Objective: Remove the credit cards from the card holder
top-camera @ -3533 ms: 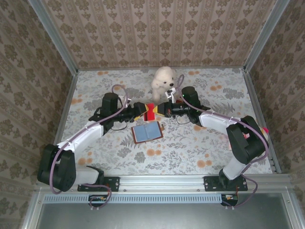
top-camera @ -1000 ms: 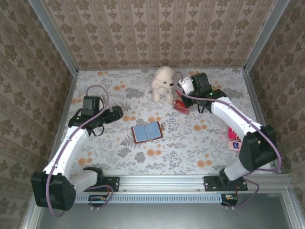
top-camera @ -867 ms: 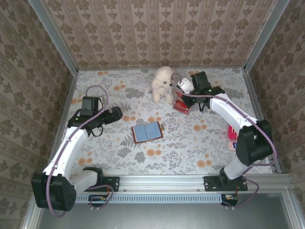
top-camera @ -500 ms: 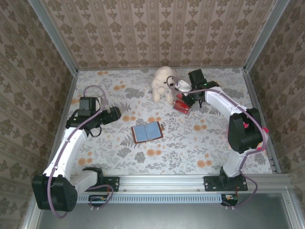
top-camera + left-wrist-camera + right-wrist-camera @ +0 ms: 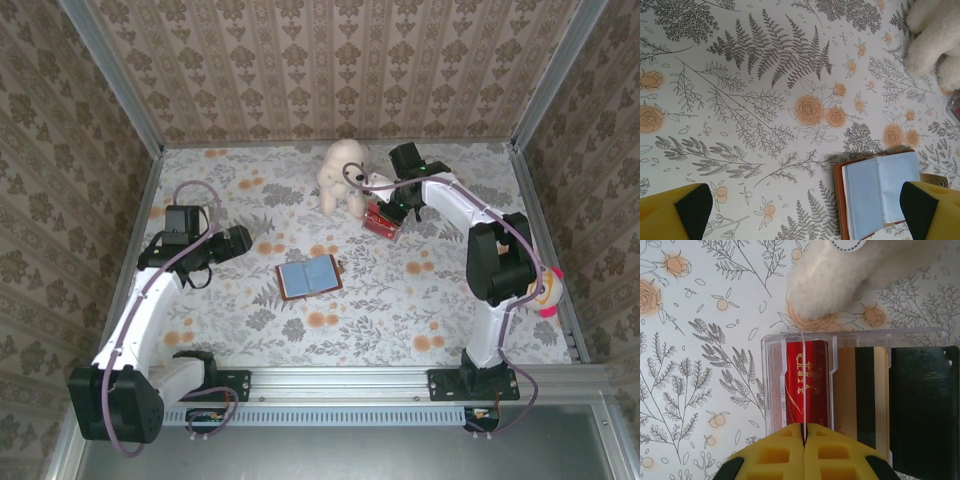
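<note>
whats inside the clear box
A red card lies in the clear box, beside a tan card with a black stripe. The right end effector, holding a thin card edge-on, covers the box's near edge.

— The plush toy (image 5: 840,275) looks like white, fluffy pile. What is near it?
— A clear box (image 5: 774,390) of glossy, hard plastic. Inside lies a shiny red card (image 5: 815,380) with gilt lettering.
— And the card holder (image 5: 880,192), well apart from the plush toy?
— Brown leather at the rim, with a smooth, matt light-blue lining.
— The desk (image 5: 740,100)?
— A matt floral print; cloth or paper, I cannot tell.
— The left end effector (image 5: 802,215)?
— Matt yellow plastic with black pads (image 5: 692,207). The right end effector (image 5: 804,432) is the same yellow, pinching a thin card (image 5: 803,370) that is pale along its edge.
</note>
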{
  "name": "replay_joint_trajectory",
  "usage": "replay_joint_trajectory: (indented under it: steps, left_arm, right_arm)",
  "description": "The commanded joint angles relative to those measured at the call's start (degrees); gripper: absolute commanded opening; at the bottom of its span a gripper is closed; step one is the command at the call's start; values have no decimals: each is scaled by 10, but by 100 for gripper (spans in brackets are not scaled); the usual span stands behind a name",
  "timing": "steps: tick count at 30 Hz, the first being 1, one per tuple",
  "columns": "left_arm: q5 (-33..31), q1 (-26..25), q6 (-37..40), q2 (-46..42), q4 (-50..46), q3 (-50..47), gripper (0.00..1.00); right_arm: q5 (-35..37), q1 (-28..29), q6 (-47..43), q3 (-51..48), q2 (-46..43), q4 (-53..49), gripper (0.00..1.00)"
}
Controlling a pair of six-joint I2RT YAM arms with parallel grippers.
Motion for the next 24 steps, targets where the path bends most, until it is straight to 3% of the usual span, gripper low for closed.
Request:
replay_joint_trajectory:
  steps: [1,13,19,24]
  left_arm:
    - [17,5,11,-3,9,-9,100]
    - [26,10,9,3,14,-11,100]
    - [27,11,9,3,14,-12,100]
    - [30,11,9,3,13,-12,100]
  right_arm:
    - [-3,-4,-22,27,19,-49,0]
    - [8,-3,-20,32,27,-55,7]
    - [15,-2,19,35,20,-32,25]
    - [3,0,73,29,-13,-1,29]
